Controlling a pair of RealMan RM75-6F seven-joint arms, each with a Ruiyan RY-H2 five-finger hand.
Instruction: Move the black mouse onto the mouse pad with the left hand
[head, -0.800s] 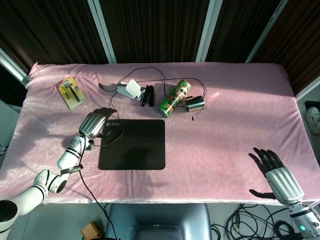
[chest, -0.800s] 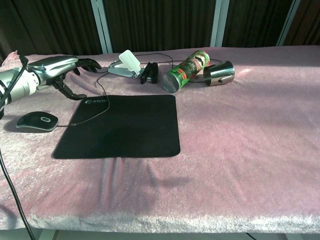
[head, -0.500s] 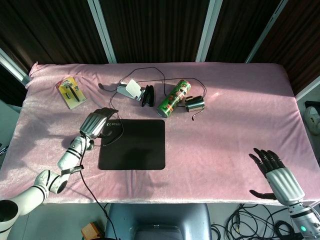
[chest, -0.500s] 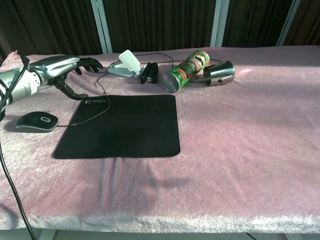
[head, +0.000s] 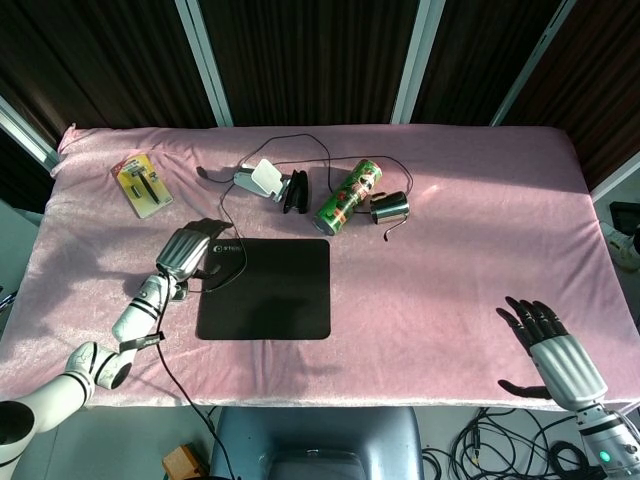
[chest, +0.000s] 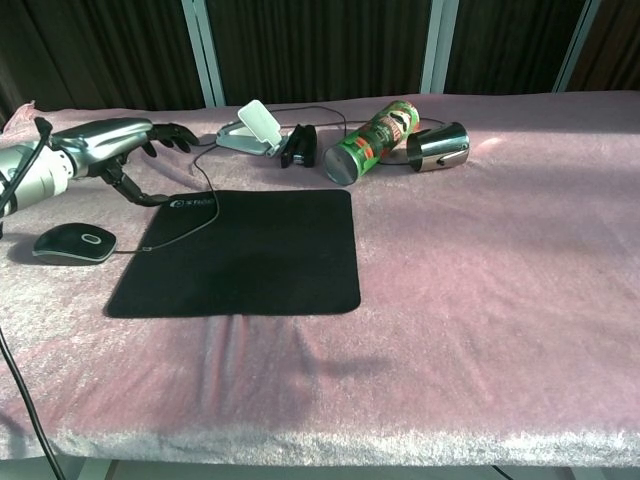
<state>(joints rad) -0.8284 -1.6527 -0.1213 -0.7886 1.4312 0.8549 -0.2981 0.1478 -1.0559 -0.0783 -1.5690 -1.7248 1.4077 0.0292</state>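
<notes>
The black mouse (chest: 75, 243) lies on the pink cloth just left of the black mouse pad (chest: 240, 250), its cable (chest: 180, 225) crossing the pad's far left corner. My left hand (chest: 115, 145) hovers above and behind the mouse, fingers stretched out and thumb pointing down, holding nothing. In the head view that hand (head: 185, 252) sits at the pad's (head: 265, 288) upper left corner and the mouse is hidden under my arm. Low at the table's near right edge, my right hand (head: 555, 350) has its fingers spread and holds nothing.
Behind the pad lie a white device (head: 258, 180), a black stapler (head: 295, 192), a green chips can (head: 348, 195) on its side and a metal cup (head: 390, 208). A yellow packet (head: 143, 185) sits at the far left. Pink cloth covers the table (head: 480, 230).
My left hand has drifted slightly lower and toward me, nearer the mouse. The mouse, the pad and the right hand have not moved.
</notes>
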